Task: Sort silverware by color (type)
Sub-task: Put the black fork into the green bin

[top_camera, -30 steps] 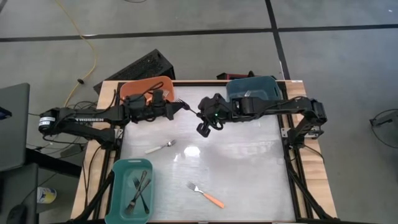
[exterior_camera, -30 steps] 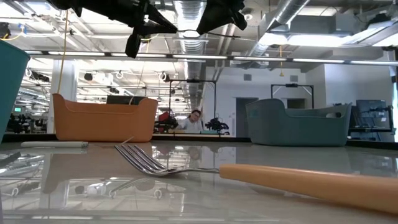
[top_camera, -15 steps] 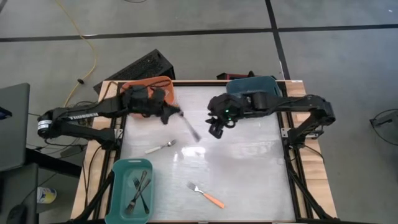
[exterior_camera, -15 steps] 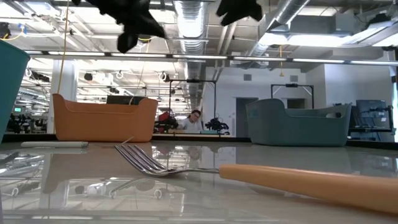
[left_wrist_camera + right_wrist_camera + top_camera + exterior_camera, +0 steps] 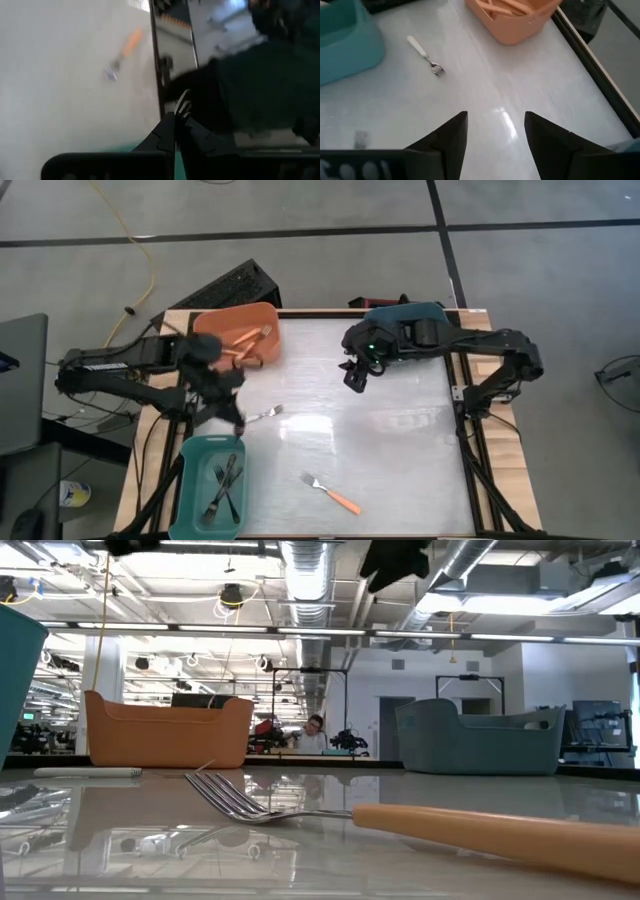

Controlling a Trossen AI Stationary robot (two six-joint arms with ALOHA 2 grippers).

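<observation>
My left gripper (image 5: 233,423) hangs over the table's near left, just beyond the far end of the teal bin (image 5: 190,480), and is shut on a fork whose metal tines (image 5: 184,104) stick out past the fingertips. Two dark forks (image 5: 222,485) lie in that bin. My right gripper (image 5: 355,376) stands open with nothing between its fingers, above the table's far middle and beside the dark blue bin (image 5: 405,318). A white-handled fork (image 5: 258,417) and an orange-handled fork (image 5: 332,492) lie flat on the table. My left gripper pinches the fork between its two shut fingers (image 5: 167,132). Only the tines (image 5: 184,104) show beyond the fingertips, and the fingers hide the handle. The fork lies along the fingers and is lifted clear of the table.
The orange bin (image 5: 262,350) at the far left holds orange-handled forks. The white-handled fork (image 5: 422,52) lies on the table between the orange bin (image 5: 512,15) and the teal bin (image 5: 345,35). The table's middle and right are bare, glossy surface (image 5: 400,450).
Both grippers met at one fork above the table's far middle. My left gripper has since swung with that fork toward the near left, ending by the teal bin. My right gripper has drawn back a little toward the far right without the fork.
</observation>
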